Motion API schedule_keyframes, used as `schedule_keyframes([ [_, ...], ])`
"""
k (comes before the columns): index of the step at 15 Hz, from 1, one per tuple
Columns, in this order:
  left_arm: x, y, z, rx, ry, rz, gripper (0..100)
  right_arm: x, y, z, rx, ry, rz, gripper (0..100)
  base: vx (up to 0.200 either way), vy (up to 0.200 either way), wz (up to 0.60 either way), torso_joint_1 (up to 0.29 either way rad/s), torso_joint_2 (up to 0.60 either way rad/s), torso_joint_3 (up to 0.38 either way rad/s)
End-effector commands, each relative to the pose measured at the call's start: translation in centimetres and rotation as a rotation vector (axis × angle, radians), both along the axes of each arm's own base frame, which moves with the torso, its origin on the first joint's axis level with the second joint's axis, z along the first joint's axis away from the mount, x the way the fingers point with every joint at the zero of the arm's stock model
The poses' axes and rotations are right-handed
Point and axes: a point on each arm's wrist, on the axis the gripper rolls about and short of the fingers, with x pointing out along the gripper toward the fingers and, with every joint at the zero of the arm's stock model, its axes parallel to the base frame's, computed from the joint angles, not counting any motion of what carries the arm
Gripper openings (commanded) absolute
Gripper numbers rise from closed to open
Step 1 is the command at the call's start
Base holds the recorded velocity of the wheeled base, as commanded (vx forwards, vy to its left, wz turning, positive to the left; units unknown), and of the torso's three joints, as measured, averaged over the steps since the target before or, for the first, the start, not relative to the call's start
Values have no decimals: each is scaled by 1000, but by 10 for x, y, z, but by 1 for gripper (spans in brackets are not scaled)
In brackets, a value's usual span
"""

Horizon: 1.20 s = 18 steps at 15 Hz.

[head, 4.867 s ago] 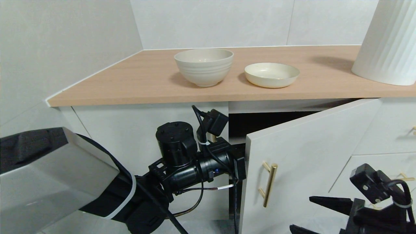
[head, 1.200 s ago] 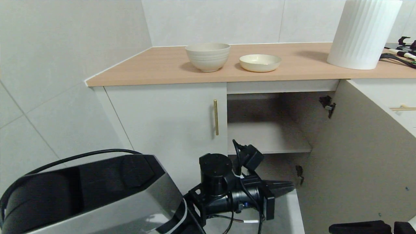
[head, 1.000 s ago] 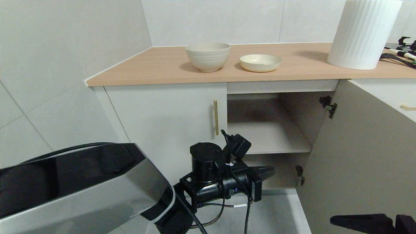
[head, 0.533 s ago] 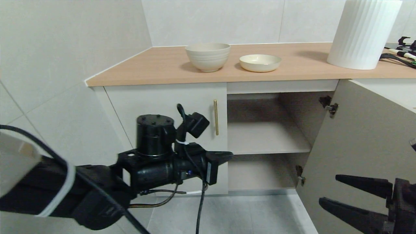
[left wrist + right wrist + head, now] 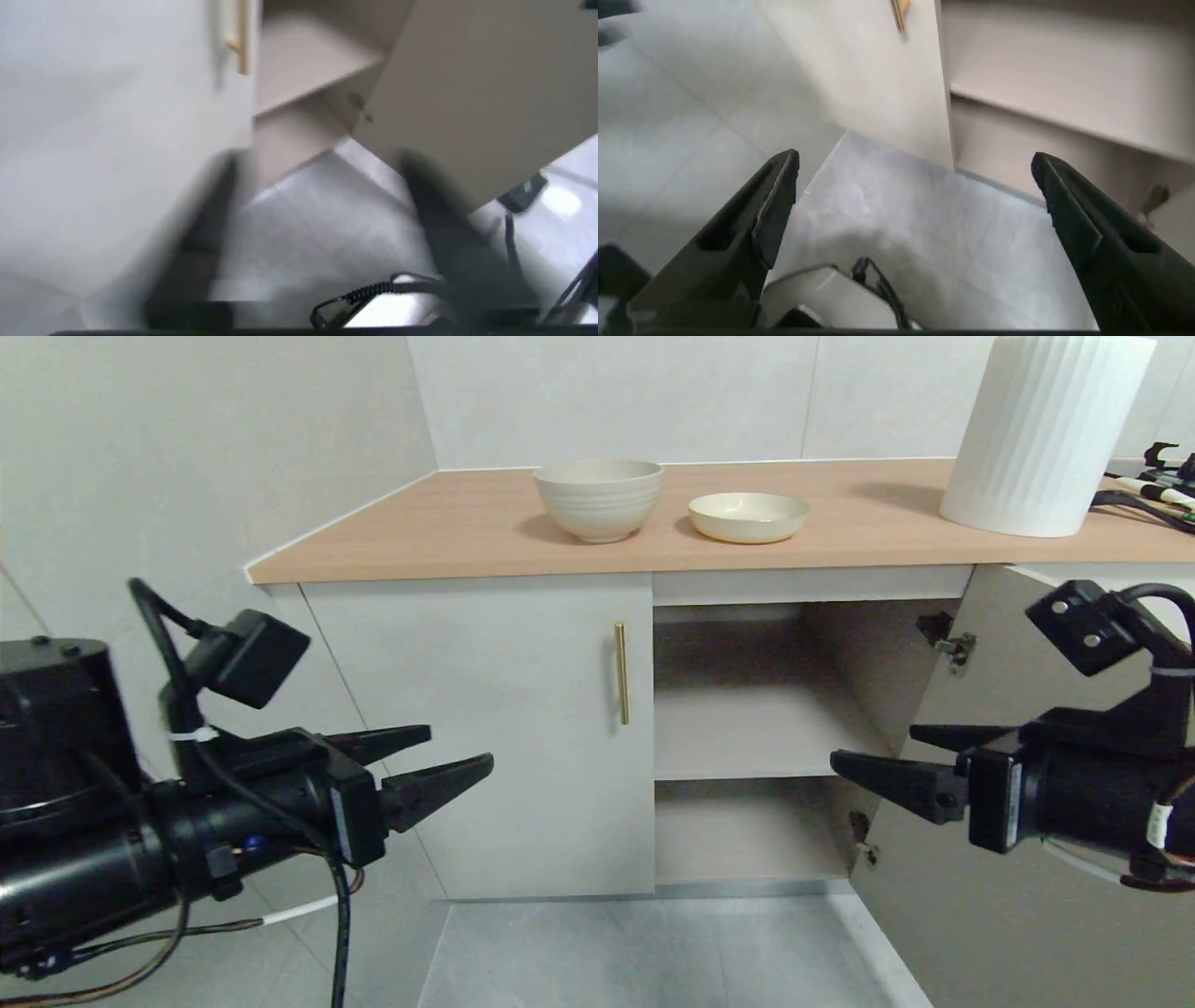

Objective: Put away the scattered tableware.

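Left jaws: spread open with nothing between them; the two black fingers (image 5: pixel 439 780) point toward the cupboard, level with its lower half.
Right jaws: also open and empty; their fingers (image 5: pixel 887 782) point back toward the left jaws, at about the same height.
Between the two sets of jaws: the closed cupboard door (image 5: pixel 485 728) with its upright gold handle (image 5: pixel 621 673), and beside it the open compartment.
Shelf (image 5: pixel 747 733): inside the open compartment, just beyond the right jaws and near their height.
Open door (image 5: pixel 934 933): swung out behind the right jaws, its hinge (image 5: pixel 948 639) a little above them.
Floor (image 5: pixel 653 952): grey tile below both sets of jaws; the right wrist view shows it in the gap between the spread fingers (image 5: pixel 766 210).
Left wrist view: blurred, but the handle (image 5: pixel 235 37) and the shelf (image 5: pixel 308 56) can be made out beyond the fingers.
Counter (image 5: pixel 448 537): wooden top, above both sets of jaws and well apart from them.
Bowl (image 5: pixel 598 499): upright on the counter, high above the gap between the jaws, nearer the left ones.
Shallow dish (image 5: pixel 748 516): on the counter near the bowl, not touching it, on the side toward the right jaws.
Ribbed white container (image 5: pixel 1046 434): upright on the counter, high above the right jaws.
Utensils (image 5: pixel 1144 495): lying on the counter just beyond the container.
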Motion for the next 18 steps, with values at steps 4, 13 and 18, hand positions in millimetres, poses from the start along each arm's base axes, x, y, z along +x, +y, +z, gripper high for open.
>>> schedule_keyframes([
  [4, -25, 17, 22, -57, -104, 31, 100, 25, 14, 2, 35, 58, -32, 100, 0, 0, 0, 0, 0, 0],
  [13, -22, 15, 20, -53, -90, 34, 100, 20, 8, 5, 37, 36, -66, 100, 67, 0, 0, 1, 1, 0],
  [18, -22, 15, 22, -54, -94, 33, 100, 20, 8, 2, 30, 46, -62, 100, 200, 0, 0, 5, 1, 1],
])
